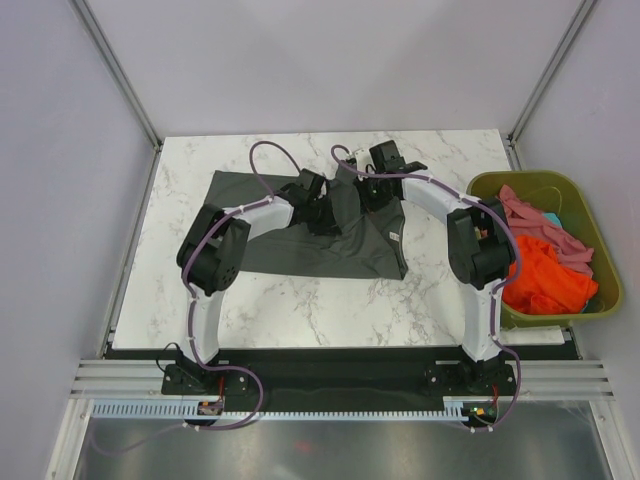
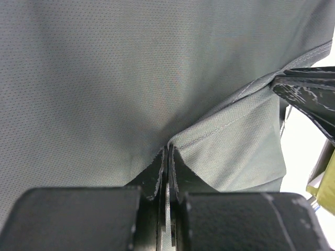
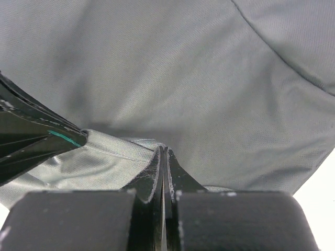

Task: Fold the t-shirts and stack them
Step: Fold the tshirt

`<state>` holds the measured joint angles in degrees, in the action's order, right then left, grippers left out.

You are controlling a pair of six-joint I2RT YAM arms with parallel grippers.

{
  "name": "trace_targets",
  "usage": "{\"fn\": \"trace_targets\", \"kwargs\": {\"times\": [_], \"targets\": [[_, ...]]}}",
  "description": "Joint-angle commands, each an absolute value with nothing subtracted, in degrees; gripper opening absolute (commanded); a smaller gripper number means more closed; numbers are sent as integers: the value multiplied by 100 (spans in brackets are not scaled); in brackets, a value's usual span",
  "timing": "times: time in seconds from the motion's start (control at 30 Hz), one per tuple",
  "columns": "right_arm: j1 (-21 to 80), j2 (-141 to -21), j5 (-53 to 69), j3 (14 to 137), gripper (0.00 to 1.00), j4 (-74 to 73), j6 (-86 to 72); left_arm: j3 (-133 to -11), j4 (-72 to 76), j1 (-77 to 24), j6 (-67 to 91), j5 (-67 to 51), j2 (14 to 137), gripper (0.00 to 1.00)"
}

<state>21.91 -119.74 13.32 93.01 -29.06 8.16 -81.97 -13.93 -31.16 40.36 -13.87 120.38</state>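
A dark charcoal grey t-shirt lies spread on the marble table, bunched up in the middle near its far edge. My left gripper and right gripper hang close together over that bunched part. In the left wrist view the left gripper is shut, with a stitched hem of the t-shirt pinched at its tips. The right wrist view has the right gripper shut on a folded hem of the same t-shirt. An orange t-shirt and a pink one lie in the bin.
An olive-green plastic bin stands at the table's right edge, beside the right arm's elbow. Bare marble shows in front of the grey shirt and to its left. Grey walls close in the table on three sides.
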Motion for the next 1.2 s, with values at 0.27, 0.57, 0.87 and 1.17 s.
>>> {"fn": "trace_targets", "kwargs": {"times": [0.27, 0.57, 0.87, 1.17], "targets": [[2250, -11733, 756, 9220, 0, -2549, 1064, -7735, -1292, -3190, 4623, -326, 11215, 2], [2259, -11751, 598, 9359, 6, -2461, 818, -7673, -1292, -3243, 4720, -150, 11188, 6], [2294, -11312, -226, 9519, 42, -2908, -912, -7576, -1607, -3243, 4544, 236, 10908, 45], [2303, -9924, -1345, 8011, 40, -4825, -4612, -6770, -2092, -3234, 4113, 958, 9547, 52]]}}
